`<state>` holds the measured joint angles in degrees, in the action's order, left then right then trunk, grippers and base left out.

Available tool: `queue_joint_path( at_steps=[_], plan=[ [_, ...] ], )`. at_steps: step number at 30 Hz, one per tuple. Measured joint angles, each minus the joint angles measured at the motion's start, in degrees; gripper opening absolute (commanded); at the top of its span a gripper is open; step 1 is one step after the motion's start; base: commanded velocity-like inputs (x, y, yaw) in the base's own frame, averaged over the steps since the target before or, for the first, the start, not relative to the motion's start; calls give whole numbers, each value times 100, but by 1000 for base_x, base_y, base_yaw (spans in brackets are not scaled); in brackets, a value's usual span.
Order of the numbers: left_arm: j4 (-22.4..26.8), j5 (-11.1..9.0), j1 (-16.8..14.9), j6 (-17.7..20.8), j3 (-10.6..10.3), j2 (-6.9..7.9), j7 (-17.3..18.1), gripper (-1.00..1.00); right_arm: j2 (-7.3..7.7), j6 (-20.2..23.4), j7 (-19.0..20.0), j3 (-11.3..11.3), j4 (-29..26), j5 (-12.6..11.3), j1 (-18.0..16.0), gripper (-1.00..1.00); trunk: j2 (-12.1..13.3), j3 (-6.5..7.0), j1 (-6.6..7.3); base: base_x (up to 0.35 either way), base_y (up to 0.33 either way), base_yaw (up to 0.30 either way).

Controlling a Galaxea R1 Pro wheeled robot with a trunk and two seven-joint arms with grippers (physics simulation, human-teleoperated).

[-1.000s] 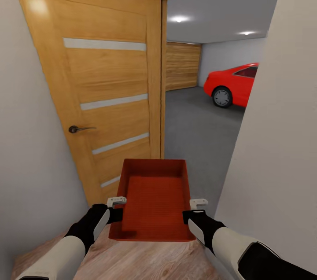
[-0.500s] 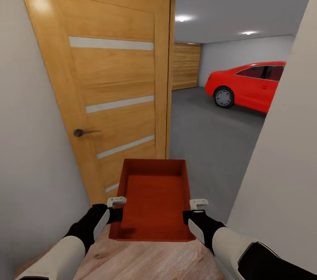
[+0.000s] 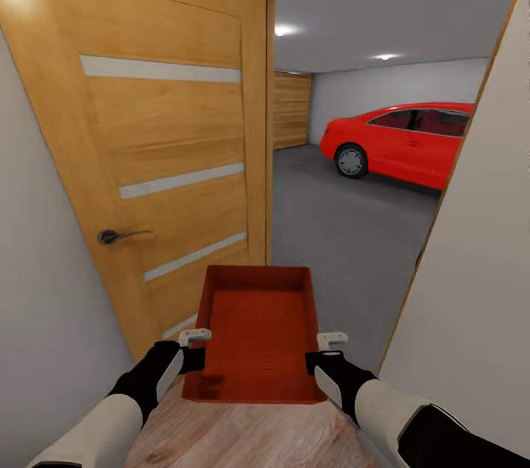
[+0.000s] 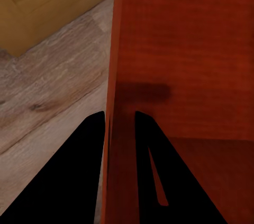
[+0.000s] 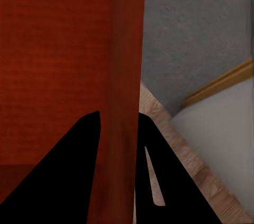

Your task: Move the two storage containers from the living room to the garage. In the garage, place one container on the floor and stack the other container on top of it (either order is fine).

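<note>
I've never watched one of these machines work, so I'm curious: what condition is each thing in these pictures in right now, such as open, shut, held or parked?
Storage container: empty, held level above the wood floor, gripped on both side walls.
Left gripper: shut on the container's left wall.
Right gripper: shut on the container's right wall.
Wooden door: swung open, handle level.
Red car: parked on the garage floor.
Ceiling lights: on.
</note>
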<state>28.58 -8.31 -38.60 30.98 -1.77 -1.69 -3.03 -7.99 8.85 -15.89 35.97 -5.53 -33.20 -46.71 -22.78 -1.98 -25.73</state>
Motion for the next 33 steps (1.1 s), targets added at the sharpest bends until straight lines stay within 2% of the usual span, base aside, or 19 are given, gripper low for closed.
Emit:
queue_joint_path(
  at_steps=[33],
  plan=[
    [-1, -5, 0, 1, -1, 0, -2, -100, 0, 5, 0, -5, -1, 7, 0, -100, 0, 0, 0, 151, 171, -242]
  ],
)
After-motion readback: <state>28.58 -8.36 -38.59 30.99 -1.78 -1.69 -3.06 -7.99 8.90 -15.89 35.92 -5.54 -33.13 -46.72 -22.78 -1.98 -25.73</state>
